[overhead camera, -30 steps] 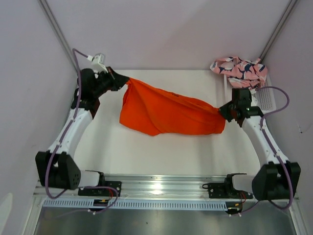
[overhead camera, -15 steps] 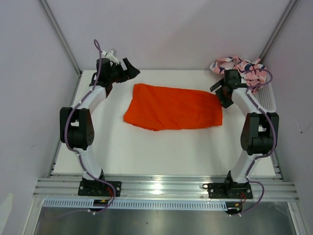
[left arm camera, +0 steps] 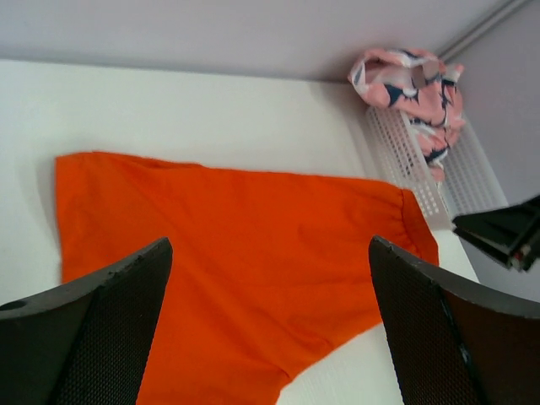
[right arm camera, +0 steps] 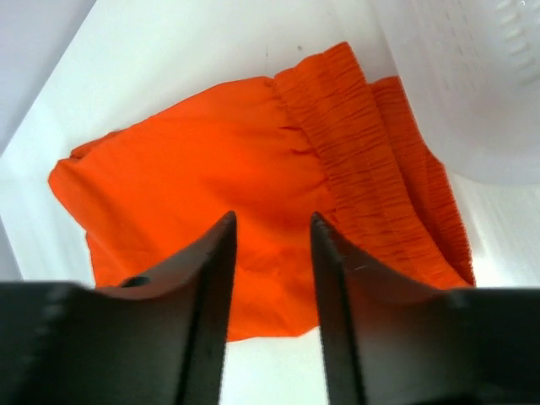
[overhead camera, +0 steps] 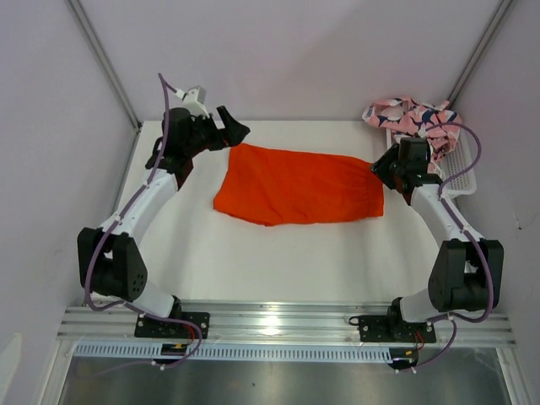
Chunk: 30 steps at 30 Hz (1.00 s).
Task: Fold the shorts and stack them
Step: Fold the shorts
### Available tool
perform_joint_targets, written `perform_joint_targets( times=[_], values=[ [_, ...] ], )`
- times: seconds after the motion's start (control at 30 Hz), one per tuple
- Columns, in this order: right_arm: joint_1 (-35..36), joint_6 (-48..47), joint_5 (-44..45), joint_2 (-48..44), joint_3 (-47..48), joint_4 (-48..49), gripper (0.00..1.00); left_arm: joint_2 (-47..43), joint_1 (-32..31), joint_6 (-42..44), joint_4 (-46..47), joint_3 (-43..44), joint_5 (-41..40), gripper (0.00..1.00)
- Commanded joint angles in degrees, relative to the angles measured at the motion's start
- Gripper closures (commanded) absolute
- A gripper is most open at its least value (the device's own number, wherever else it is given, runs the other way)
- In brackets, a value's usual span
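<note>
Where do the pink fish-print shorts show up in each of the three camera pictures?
Top external: the pink shorts are in the far right corner, heaped on the far end of the white basket.
Left wrist: upper right, again on the basket's far end.
Right wrist: not in it.
Shared landmark: the orange shorts, spread out flat, show in all three views.

top: overhead, wide | wrists: low, close — all share orange shorts [overhead camera: 295,187]
</note>
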Motion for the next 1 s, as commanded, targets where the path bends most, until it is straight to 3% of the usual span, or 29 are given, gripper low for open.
perform_joint_targets(
  times=[0.0, 0.13, 0.17, 0.37, 0.57, 0.97],
  values=[
    [-0.4, -1.1, -4.8, 1.8, -1.5, 8.8, 0.61, -0.8, -1.9, -0.4, 1.0, -4.7, 0.3, 0.01],
    [-0.8, 0.9, -8.7, 6.4, -0.8, 14.6, 0.96, 1.1, -3.5, -2.4, 4.9, -7.9, 1.7, 0.01],
    [-0.9, 1.3, -9.2, 7.4, -0.9, 17.0, 0.99, 1.6, -3.7, -3.4, 5.7, -8.1, 2.4, 0.01],
    [-0.6, 2.4, -6.2, 14.9, 0.8, 22.9, 1.0, 7.3, -5.1, -6.3, 8.8, -8.6, 3.3, 0.07],
    [3.8, -0.7, 7.4, 20.8, 4.8, 13.4, 1.0, 11.1, -6.9, -8.1, 3.2, -8.5, -3.3, 0.13],
    [10.3, -2.9, 15.9, 31.2, 13.4, 2.1, 1.0, 15.3, -7.5, -10.3, 1.4, -12.6, -5.1, 0.12]
  ],
)
